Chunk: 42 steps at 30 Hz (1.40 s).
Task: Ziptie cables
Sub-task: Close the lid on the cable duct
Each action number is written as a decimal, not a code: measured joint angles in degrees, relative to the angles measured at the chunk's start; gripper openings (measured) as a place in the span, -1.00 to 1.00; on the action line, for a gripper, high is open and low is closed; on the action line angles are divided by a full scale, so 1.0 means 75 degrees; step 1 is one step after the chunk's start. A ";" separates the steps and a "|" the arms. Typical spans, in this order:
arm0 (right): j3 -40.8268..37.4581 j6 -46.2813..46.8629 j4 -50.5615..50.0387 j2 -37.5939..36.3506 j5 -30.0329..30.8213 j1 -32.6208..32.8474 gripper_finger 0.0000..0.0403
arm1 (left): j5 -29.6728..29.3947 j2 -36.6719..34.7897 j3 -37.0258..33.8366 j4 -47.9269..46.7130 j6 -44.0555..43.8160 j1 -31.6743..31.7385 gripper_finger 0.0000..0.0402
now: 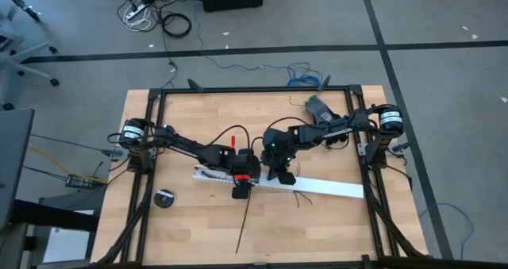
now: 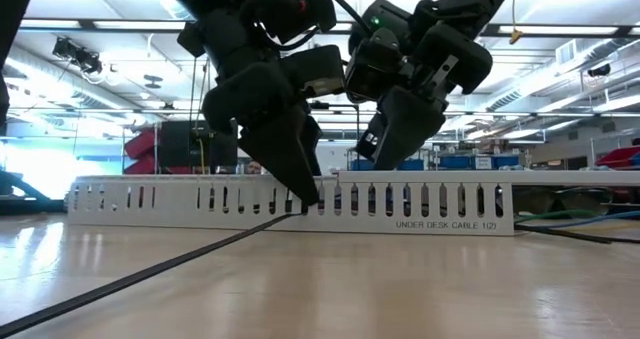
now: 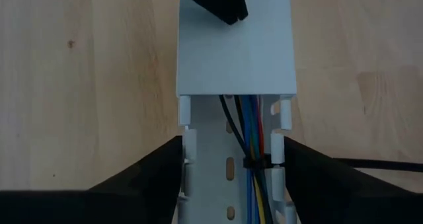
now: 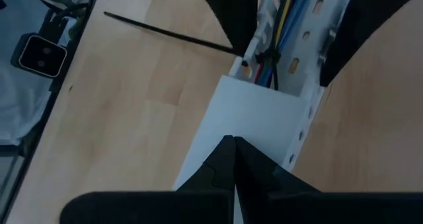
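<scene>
While the long black tail of the ziptie (image 2: 150,269) trails across the wood toward the low camera, the work itself sits a little farther back, at the white slotted channel (image 2: 430,201). The left gripper (image 3: 230,178) stands part shut, one finger (image 3: 142,178) against the outside of each wall of the channel and holding it; in the low view its tip comes down right where the tail enters the slots. Inside the trough the cables (image 3: 252,128), blue, black, red and yellow strands running lengthwise, lie bunched to one side, and the ziptie is already looped around them as a dark band. The tail leaves sideways through a slot, as the right wrist view shows.

To do this step well, I judge the loop wants cinching: take the tail just outside the wall and pull it straight out along its own line, not upward, so the band tightens without dragging the channel or lifting the bundle. Keeping the channel pinned matters, since it looks light enough to slide.

Just beyond, the right gripper (image 4: 232,145) is clenched with nothing between its fingers, its tip over the solid cover of the channel; pressing down there would steady the piece.
</scene>
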 joint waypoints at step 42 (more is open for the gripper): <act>0.0014 -0.0148 0.0356 0.0558 -0.0376 0.0026 -1.00 | -0.0063 0.0037 -0.0064 0.0444 0.0347 0.0000 0.24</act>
